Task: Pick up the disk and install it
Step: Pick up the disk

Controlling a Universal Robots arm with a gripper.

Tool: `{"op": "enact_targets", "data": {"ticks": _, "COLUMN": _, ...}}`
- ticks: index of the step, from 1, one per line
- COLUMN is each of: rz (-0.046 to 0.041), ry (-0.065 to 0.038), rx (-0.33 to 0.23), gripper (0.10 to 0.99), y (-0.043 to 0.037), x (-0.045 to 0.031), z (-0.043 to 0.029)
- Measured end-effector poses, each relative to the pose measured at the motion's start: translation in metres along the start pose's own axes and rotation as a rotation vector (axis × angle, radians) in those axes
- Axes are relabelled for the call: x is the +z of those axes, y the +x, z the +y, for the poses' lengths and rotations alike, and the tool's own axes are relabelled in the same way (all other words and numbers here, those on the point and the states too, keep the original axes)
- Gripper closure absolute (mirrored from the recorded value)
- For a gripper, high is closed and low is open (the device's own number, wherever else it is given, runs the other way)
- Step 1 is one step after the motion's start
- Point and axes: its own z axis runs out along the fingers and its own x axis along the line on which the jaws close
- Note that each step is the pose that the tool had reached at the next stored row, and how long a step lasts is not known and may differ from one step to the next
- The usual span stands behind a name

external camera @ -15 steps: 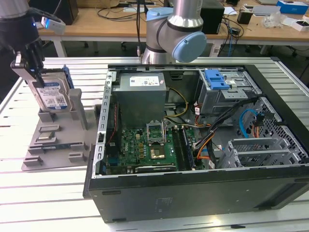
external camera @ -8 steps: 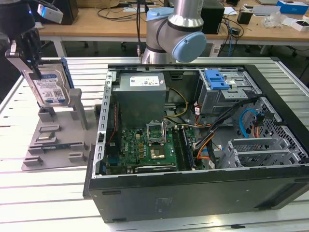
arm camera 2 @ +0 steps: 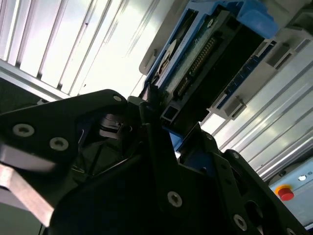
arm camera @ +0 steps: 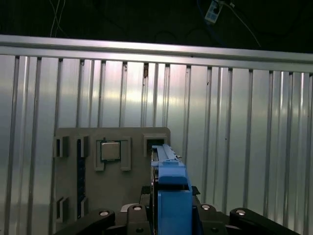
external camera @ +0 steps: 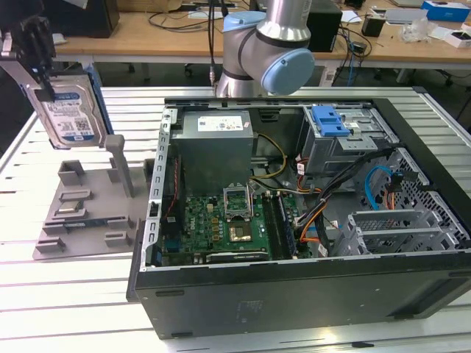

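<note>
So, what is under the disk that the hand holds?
The grey tray on the slatted table, with a chip in one pocket. The disk covers the tray's part right beneath it.

Exterior view: gripper (external camera: 45,84) covers the disk (external camera: 70,110) top corner, arm (external camera: 268,44) cropped at the top edge. Second wrist view: gripper body blocks disk's near end, far end runs outta frame. First wrist view: disk edge-on, bottom cropped.
</note>
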Motion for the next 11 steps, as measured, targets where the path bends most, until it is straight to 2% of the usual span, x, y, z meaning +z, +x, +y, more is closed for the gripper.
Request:
{"op": "enact_targets", "data": {"ticks": 2, "rz": 0.0, "ry": 0.0, "rx": 0.0, "gripper": 0.718, "y": -0.0007, "x": -0.0073, "z": 0.0002}}
{"op": "enact_targets", "data": {"ticks": 4, "rz": 0.0, "ry": 0.0, "rx": 0.0, "gripper": 0.718, "y": -0.0019, "x": -0.0192, "z": 0.0005}}
{"op": "enact_targets", "data": {"ticks": 6, "rz": 0.0, "ry": 0.0, "rx": 0.0, "gripper": 0.718, "y": -0.0025, "x": -0.027, "z": 0.0008}}
{"op": "enact_targets", "data": {"ticks": 7, "rz": 0.0001, "ry": 0.0, "rx": 0.0, "gripper": 0.718, "y": -0.0032, "x": -0.0364, "z": 0.0011}}
{"op": "enact_targets", "data": {"ticks": 11, "rz": 0.0, "ry": 0.0, "rx": 0.0, "gripper": 0.718, "y": -0.0046, "x": -0.0536, "z": 0.0017}}
